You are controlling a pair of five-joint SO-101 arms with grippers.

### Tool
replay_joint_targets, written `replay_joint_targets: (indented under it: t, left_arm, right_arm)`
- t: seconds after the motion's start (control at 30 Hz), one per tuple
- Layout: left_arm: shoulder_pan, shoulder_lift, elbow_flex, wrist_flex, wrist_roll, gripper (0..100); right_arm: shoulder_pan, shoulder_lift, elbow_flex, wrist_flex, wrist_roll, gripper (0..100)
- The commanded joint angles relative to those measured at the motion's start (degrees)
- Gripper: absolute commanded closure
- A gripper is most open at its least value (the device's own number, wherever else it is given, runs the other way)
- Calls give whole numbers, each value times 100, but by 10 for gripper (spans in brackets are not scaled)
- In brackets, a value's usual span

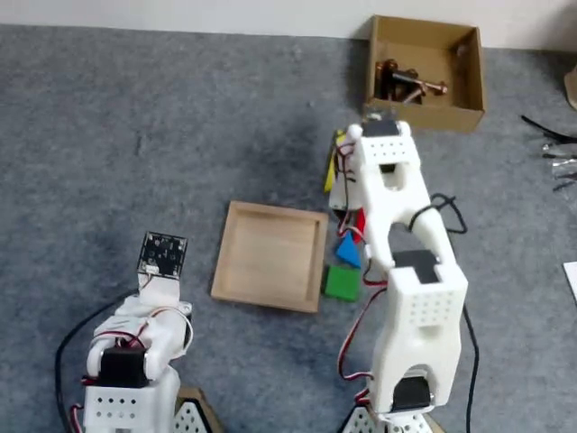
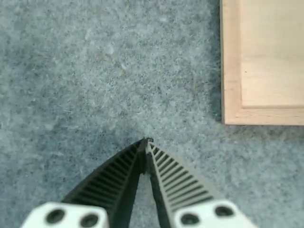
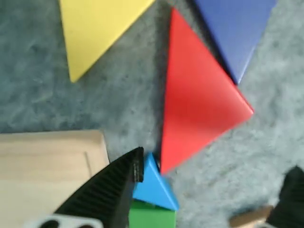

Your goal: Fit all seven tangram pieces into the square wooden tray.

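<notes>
The square wooden tray [image 1: 270,255] lies on the grey carpet with nothing in it. To its right sit a green square [image 1: 341,282], a light blue triangle [image 1: 348,250], a red triangle [image 1: 359,221] and a yellow piece [image 1: 332,167], partly under the right arm [image 1: 397,207]. In the right wrist view my right gripper [image 3: 216,171] is open, one fingertip [image 3: 135,166] over the light blue triangle [image 3: 153,186] beside the red triangle [image 3: 194,99]. A yellow triangle [image 3: 95,23], a dark blue piece [image 3: 232,28] and the green square [image 3: 152,216] lie around. My left gripper [image 2: 146,142] is shut, empty, over carpet left of the tray [image 2: 261,61].
A cardboard box [image 1: 424,63] holding metal parts stands at the back right. Cables [image 1: 550,144] lie at the right edge. Open carpet spreads left of and behind the tray. The left arm [image 1: 135,343] stands at the front left.
</notes>
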State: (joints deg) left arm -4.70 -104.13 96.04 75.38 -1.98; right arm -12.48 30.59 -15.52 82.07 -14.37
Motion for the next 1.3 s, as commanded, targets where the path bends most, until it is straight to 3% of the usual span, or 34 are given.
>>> replay_joint_targets:
  t: [0.0,0.33,0.97,1.27]
  left_arm:
    - [-57,-31,110,18,-53,995]
    - [-57,-31,110,18,-53,995]
    - [-57,-31,110,18,-53,995]
    - [-57,-31,110,18,-53,995]
  right_arm:
    - [-31,-127,-303,-295,-62,562]
    - [145,-119,-251,-936,-791,562]
    - [321,-110,664,-1719,-800,568]
    - [330,-119,716,-1974,-738,768]
